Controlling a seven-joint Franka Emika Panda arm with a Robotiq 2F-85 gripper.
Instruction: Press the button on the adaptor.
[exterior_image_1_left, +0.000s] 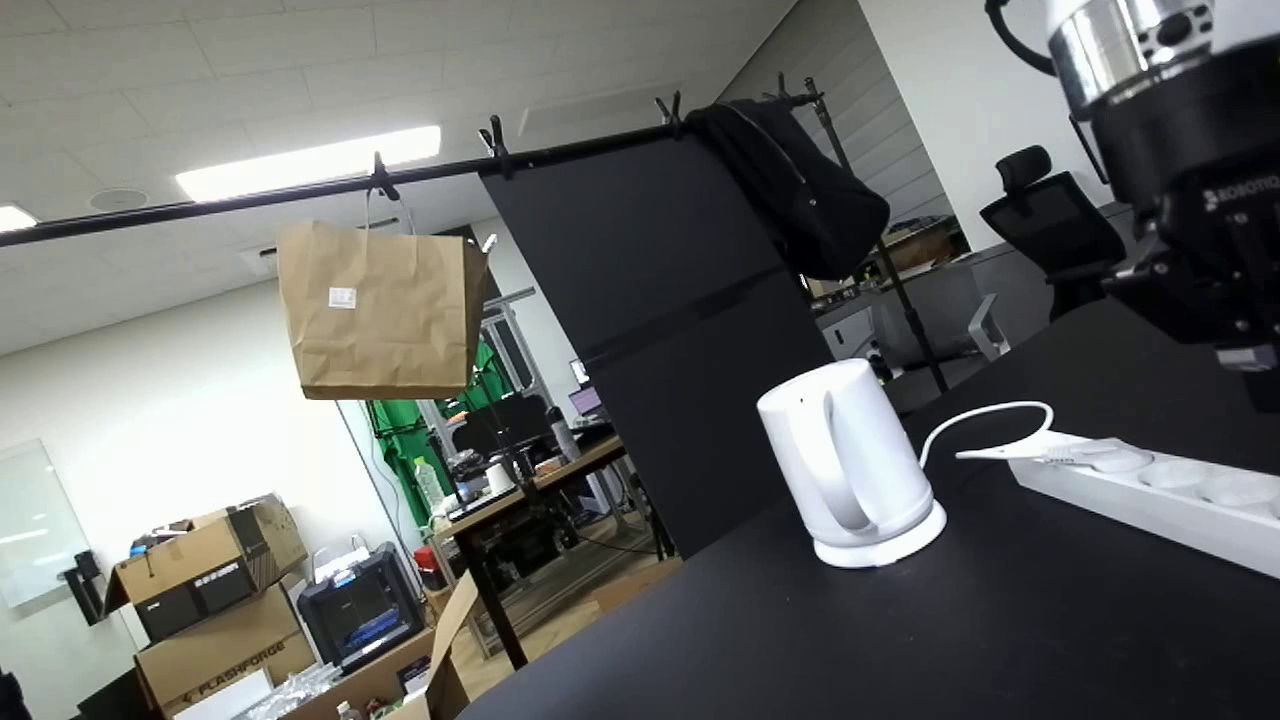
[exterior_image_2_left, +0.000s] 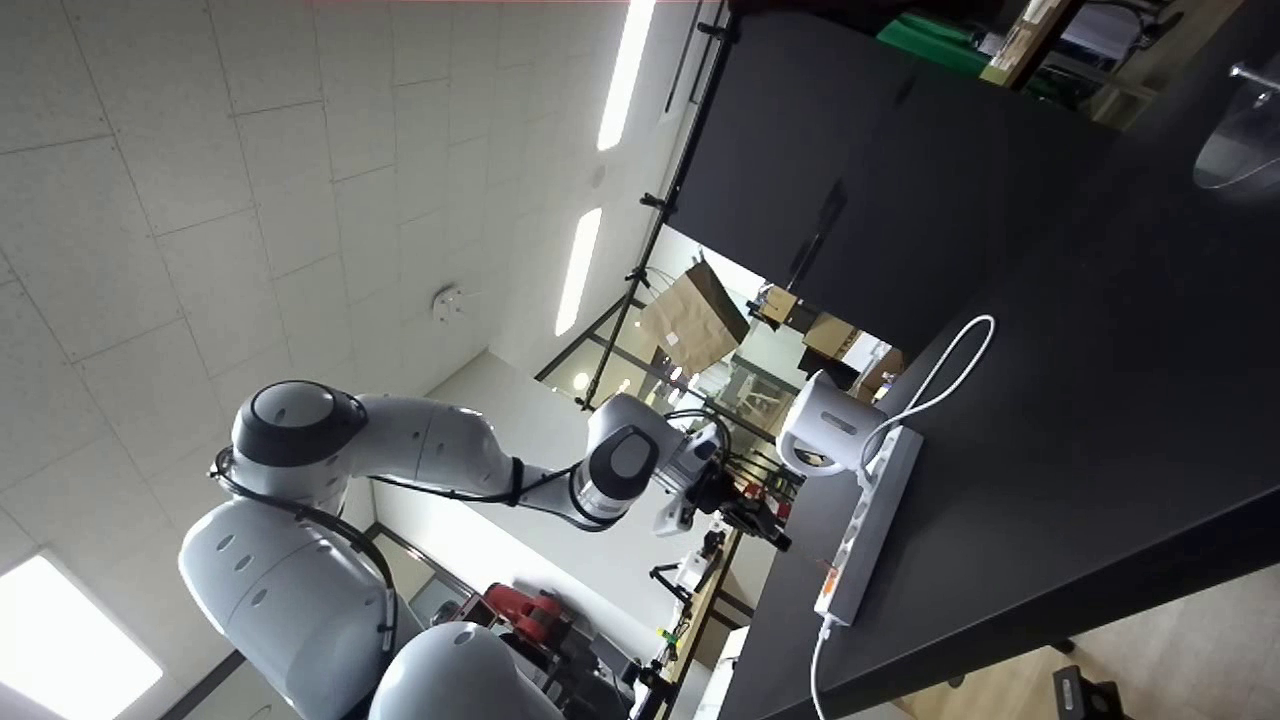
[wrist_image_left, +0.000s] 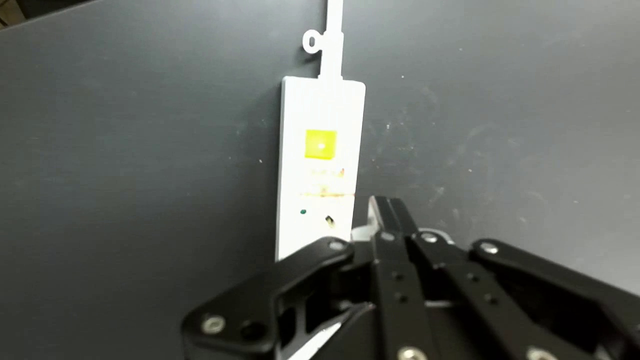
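The adaptor is a long white power strip lying flat on the black table, seen in both exterior views (exterior_image_1_left: 1120, 505) (exterior_image_2_left: 888, 515). In the wrist view its end (wrist_image_left: 296, 115) with the cable points to the top. A square button (wrist_image_left: 320, 144) glows yellow near that end; it looks orange in an exterior view (exterior_image_2_left: 831, 581). My gripper (wrist_image_left: 389, 199) is shut, its fingertips together with nothing between them. It is above the table, apart from the strip. In the wrist view the tips lie right of the strip and below the button, and the gripper hides the strip's lower part.
A white kettle (exterior_image_1_left: 880, 470) stands by the strip's far end, also in an exterior view (exterior_image_2_left: 832, 425). Its white cable (exterior_image_2_left: 960, 370) loops to a plug (exterior_image_1_left: 1090, 453) in the strip. A clear object (exterior_image_2_left: 1240, 150) stands at the table's far side. The strip's own cable (exterior_image_2_left: 816, 665) runs off the table.
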